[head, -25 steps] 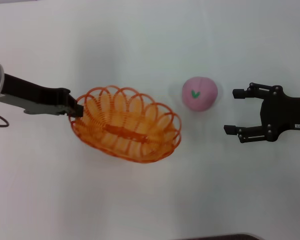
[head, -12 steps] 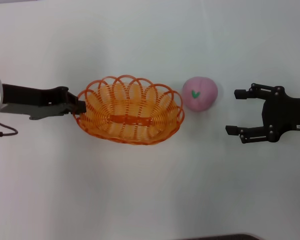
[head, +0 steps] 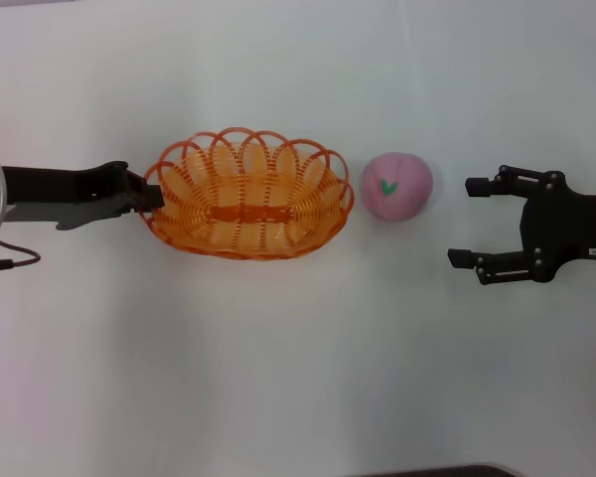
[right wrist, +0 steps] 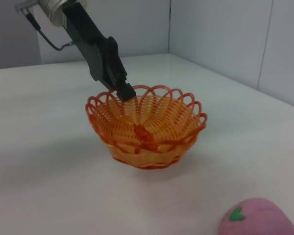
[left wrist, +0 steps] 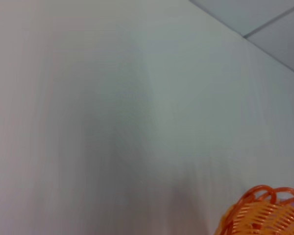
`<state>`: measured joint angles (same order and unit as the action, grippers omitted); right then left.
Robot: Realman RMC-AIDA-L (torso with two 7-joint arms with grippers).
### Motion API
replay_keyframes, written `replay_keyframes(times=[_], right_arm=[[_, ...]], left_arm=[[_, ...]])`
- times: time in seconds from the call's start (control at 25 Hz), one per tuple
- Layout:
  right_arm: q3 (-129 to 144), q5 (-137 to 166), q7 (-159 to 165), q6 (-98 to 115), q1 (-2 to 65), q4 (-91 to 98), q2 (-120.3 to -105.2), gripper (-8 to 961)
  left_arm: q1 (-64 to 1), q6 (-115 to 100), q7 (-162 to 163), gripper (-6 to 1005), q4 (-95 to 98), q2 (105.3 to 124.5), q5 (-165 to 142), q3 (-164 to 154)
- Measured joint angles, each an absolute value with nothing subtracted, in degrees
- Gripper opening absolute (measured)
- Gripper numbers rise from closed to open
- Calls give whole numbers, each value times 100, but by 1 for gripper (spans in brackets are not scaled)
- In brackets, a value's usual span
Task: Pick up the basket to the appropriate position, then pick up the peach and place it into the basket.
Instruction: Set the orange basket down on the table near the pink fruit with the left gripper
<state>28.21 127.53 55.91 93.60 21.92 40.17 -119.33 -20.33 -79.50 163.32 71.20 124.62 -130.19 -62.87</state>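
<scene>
left gripper (head: 151, 197) clamped on orange basket (head: 246, 207) rim, frame centre, possibly airborne | peach (head: 397, 186) just right | right gripper (head: 476, 221) agape, empty | risk: one-point rim grip tilts basket, bumps peach

A lab-like test space: bare white table (head: 298, 378), plain grey partition walls (right wrist: 220, 34).

Bright orange looped-wire basket (head: 246, 195); pink peach (head: 397, 186) with green leaf mark; black grippers, left (head: 151, 198) and right (head: 463, 221); white table (head: 298, 378).
</scene>
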Motion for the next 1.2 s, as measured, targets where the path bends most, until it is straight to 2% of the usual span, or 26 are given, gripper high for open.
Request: replay_keyframes(times=[1.2], right_arm=[[2821, 12743, 5597, 9271, 2232, 4017, -11936, 939]], left_arm=[[-1564, -7128, 16479, 59, 7039, 12463, -12575, -7108]])
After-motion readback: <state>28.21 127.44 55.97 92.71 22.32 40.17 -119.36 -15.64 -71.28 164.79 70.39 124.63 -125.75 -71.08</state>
